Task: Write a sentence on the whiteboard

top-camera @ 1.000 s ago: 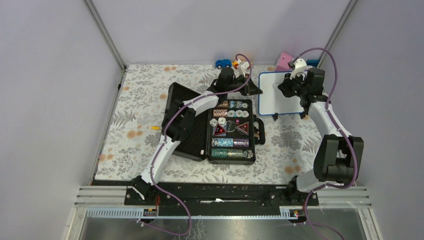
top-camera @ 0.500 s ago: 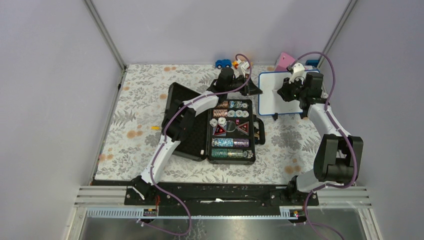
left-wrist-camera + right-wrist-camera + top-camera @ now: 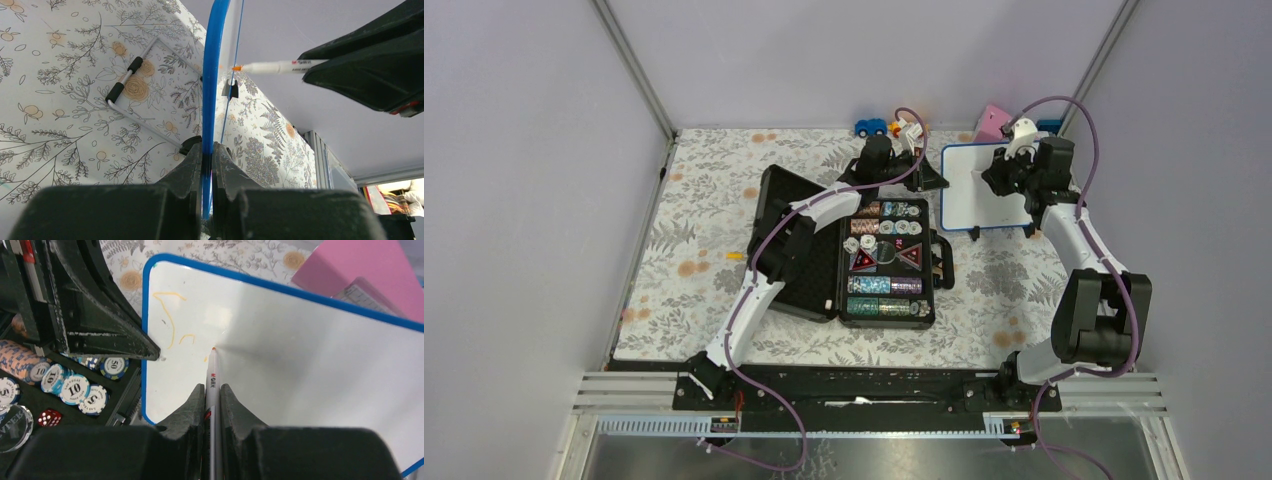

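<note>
The whiteboard (image 3: 984,195), white with a thin blue frame, stands tilted at the back right. My left gripper (image 3: 931,181) is shut on its left edge. In the left wrist view the blue frame (image 3: 212,75) runs edge-on between the fingertips of the left gripper (image 3: 208,150). My right gripper (image 3: 213,390) is shut on a white marker (image 3: 212,377). Its orange tip rests against the board's face (image 3: 310,360). Of the sentence, a few faint orange strokes (image 3: 170,322) show near the board's upper left corner. From above, the right gripper (image 3: 1002,178) hovers over the board's middle.
An open black case (image 3: 799,240) of poker chips (image 3: 886,260) lies left of the board, close under the left gripper. A pink wedge (image 3: 994,118) sits behind the board. Toy cars (image 3: 871,127) stand at the back edge. A bent metal wire (image 3: 135,90) lies behind the board.
The right gripper with the marker dipped slightly down and left over the board, then came back up. The left arm and the board have stayed put.
</note>
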Controlling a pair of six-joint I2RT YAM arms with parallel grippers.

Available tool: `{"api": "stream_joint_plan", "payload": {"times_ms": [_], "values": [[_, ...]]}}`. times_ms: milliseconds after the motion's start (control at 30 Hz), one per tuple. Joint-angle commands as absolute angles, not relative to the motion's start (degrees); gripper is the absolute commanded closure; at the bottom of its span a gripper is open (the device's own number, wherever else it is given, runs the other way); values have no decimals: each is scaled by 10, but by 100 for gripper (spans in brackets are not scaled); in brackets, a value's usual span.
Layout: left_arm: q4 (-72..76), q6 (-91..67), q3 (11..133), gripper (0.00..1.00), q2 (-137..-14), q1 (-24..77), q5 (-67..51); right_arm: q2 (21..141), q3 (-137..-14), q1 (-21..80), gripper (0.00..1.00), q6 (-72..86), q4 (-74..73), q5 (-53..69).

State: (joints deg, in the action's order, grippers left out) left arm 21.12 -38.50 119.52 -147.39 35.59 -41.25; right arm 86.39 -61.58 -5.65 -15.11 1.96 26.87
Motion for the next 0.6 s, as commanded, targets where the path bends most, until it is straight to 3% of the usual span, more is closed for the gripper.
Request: {"api": "stream_joint_plan", "payload": {"times_ms": [0, 567], "values": [[222, -387, 1193, 100, -1468, 359, -419, 861, -655, -61, 100, -146, 34, 252], [220, -384, 1194, 100, -1470, 359, -417, 872, -622, -67, 100, -188, 15, 238]]}}
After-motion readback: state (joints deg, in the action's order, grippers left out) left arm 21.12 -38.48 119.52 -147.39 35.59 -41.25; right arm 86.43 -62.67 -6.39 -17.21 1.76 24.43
